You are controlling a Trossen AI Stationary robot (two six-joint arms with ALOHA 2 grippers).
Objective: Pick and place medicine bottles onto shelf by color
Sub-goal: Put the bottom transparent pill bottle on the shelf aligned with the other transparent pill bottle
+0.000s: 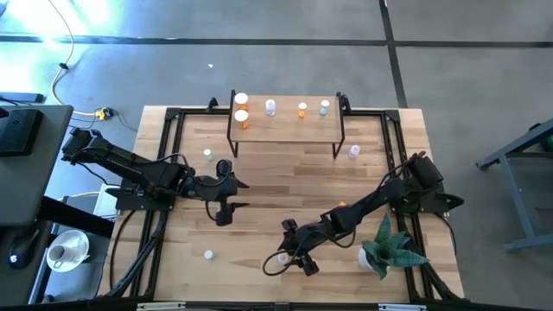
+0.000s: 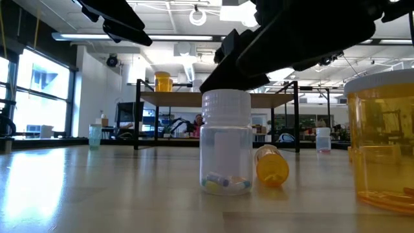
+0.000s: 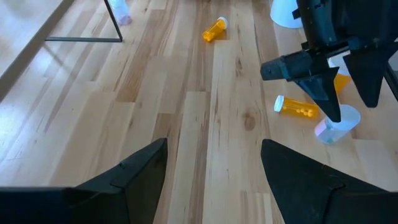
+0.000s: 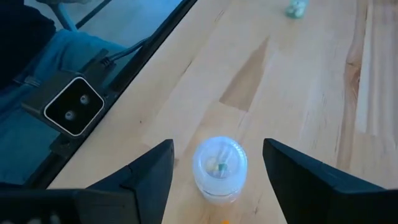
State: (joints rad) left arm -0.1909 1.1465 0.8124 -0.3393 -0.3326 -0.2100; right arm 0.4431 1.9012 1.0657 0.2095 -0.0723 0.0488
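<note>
Light-wood tabletop [image 1: 285, 186] on a grey concrete floor, the shelf [image 1: 285, 121] at its far edge carrying orange, clear and pale green vials. The left gripper [image 1: 226, 206] hovers empty, fingers apart, over bare wood left of centre. To its right, the right gripper [image 4: 214, 165] hangs with fingers spread either side of an upright clear vial [image 4: 219, 169], not yet clamped. Risk: off-centre closing tips this light vial onto the lying orange vial [image 2: 272, 166] just beside it.

A big orange bottle [image 2: 383, 139] is getting cut off at the right edge of the low view. The tiny bottles on the shelf [image 1: 285, 121] are looking too small to tell apart.
</note>
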